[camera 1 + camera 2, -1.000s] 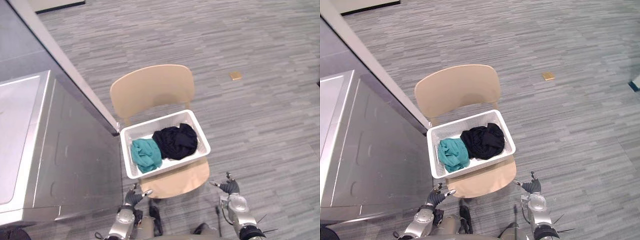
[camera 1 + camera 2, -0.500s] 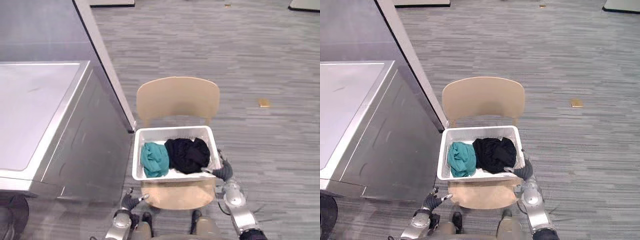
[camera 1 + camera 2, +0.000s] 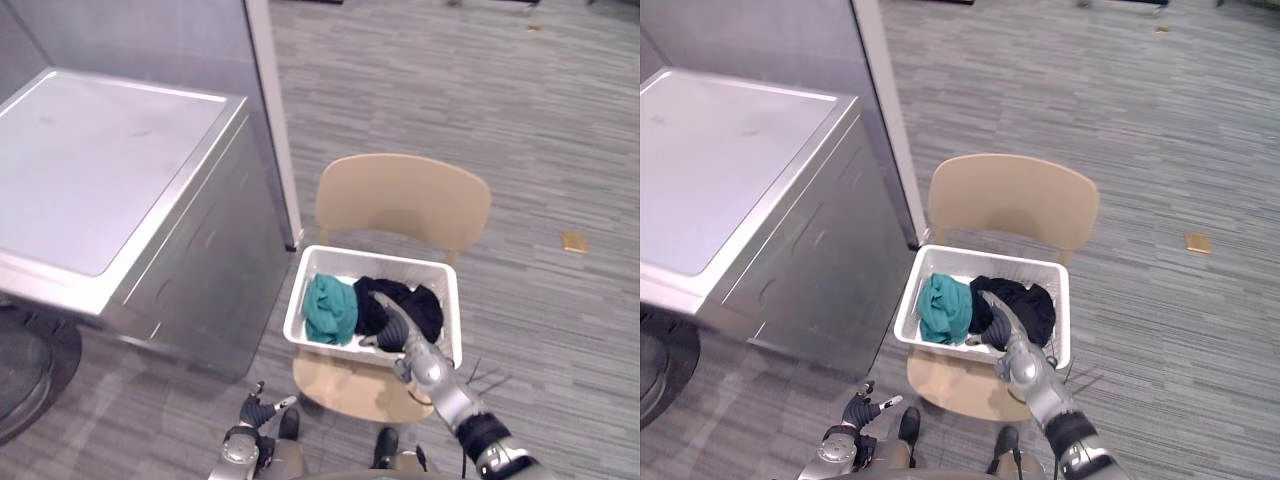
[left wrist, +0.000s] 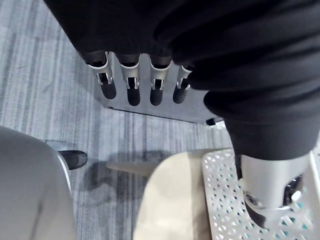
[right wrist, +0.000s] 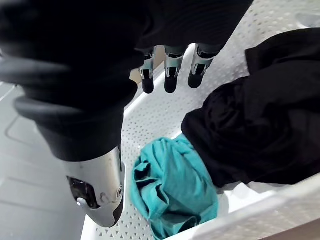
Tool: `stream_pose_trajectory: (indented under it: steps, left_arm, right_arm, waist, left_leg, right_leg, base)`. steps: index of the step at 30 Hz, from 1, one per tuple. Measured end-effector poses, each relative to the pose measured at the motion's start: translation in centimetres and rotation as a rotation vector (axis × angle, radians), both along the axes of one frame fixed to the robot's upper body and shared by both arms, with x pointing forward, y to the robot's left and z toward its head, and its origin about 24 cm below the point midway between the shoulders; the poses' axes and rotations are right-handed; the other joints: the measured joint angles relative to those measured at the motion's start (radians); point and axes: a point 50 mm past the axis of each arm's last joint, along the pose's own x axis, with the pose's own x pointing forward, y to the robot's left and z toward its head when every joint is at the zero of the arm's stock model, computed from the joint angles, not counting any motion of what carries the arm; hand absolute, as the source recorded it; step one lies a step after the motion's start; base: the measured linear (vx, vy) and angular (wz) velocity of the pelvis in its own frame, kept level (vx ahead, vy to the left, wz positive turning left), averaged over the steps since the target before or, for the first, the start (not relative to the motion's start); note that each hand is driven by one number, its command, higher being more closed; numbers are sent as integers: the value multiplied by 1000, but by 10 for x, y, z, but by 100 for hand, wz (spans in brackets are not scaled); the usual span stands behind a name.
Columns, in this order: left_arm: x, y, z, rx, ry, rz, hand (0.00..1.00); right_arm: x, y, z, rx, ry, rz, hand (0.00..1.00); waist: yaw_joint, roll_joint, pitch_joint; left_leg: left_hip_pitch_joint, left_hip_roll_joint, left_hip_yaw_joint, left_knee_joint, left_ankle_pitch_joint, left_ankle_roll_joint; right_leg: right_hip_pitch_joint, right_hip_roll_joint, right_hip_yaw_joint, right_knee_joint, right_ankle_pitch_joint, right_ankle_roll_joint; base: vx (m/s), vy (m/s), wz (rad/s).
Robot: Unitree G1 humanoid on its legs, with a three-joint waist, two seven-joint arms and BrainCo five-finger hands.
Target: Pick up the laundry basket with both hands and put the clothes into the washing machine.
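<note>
The white perforated plastic laundry basket (image 3: 378, 255) sat on a beige wooden chair (image 3: 405, 198), right of centre, holding a crumpled teal garment (image 3: 330, 308) beside a black garment (image 3: 405, 303). The right hand (image 3: 412, 352) hung over its near rim, fingers straight, empty. The left hand (image 3: 250, 412), at the bottom edge, was loose and empty. A silver washing machine (image 3: 110, 160) stood left, near the chair, before a grey partition (image 3: 150, 40). On the grey striped carpet (image 3: 560, 130), a small tan scrap (image 3: 574, 242) lay far right.
</note>
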Motion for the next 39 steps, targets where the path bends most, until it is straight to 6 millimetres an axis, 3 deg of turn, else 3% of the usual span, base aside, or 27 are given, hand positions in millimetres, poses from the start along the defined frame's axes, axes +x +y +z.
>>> stream_pose_trajectory:
  steps: [3, 6, 11, 14, 15, 20, 21, 29, 33, 39]
  left_arm:
    - [17, 1, 8, 2, -60, -1, 0]
    - [27, 10, 13, 20, -92, 22, 0]
    - [40, 18, 21, 41, -134, 47, 0]
    - [52, 19, 28, 29, -179, 75, 0]
    - [63, 16, 35, 23, -220, 78, 0]
    - [90, 6, 55, -12, -327, 62, 0]
    - [92, 3, 57, -14, -343, 49, 0]
    - [98, -5, 60, -17, -353, 6, 0]
    - [98, -8, 60, -25, -353, 4, 0]
    - [94, -13, 56, -40, -334, 9, 0]
  right_arm:
    - [28, -6, 26, -51, -96, -4, 0]
    - [53, -8, 49, -86, -157, -10, 0]
    - [84, -35, 80, -198, -208, -103, 0]
    - [99, -48, 98, -245, -217, -159, 0]
    - [108, -54, 112, -255, -244, -197, 0]
    - [120, -75, 141, -299, -291, -298, 0]
    - [120, -77, 144, -304, -303, -310, 100]
    - [123, -84, 157, -304, -343, -321, 100]
    - [117, -84, 153, -198, -364, -342, 100]
    - [96, -54, 152, 15, -481, -277, 100]
  waist:
    - [33, 10, 53]
    - [38, 15, 97]
    - [85, 27, 171]
    - [89, 35, 207]
    - [92, 46, 234]
    - [114, 81, 267]
    - [115, 83, 268]
    - [114, 84, 269]
    - [112, 84, 269]
    - [81, 81, 267]
  left_leg:
    - [-70, -7, -47, -5, 31, 0]
    - [-140, -13, -76, -26, 44, 3]
    - [-205, -29, -116, -73, 126, 10]
    - [-256, -48, -147, -74, 154, 7]
    - [-274, -50, -159, -74, 163, 2]
    - [-325, -52, -184, -94, 181, -9]
    - [-338, -52, -185, -94, 181, -10]
    - [-351, -50, -211, -93, 188, -20]
    - [-328, -51, -219, -93, 188, -20]
    - [-262, -44, -193, -95, 180, -17]
  right_leg:
    - [-53, -12, -47, 30, -3, 0]
    - [-127, -38, -92, 86, -21, 5]
    - [-228, -84, -124, 190, -48, 1]
    - [-282, -114, -137, 247, -71, 0]
    - [-298, -116, -136, 256, -75, -2]
    - [-369, -128, -137, 303, -90, -8]
    - [-384, -129, -138, 310, -94, -7]
    - [-404, -132, -140, 343, -119, -13]
    - [-382, -133, -129, 353, -134, -10]
    - [-324, -125, -101, 325, -134, -7]
  base:
    - [-183, 0, 50]
    - [-168, 23, 48]
    - [-52, -11, 27]
    - [-13, -31, 39]
    - [-25, -49, 18]
    - [-57, -70, 6]
    - [-65, -114, 5]
    - [-18, -94, 5]
    - [1, -85, 8]
    - [-21, -50, -9]
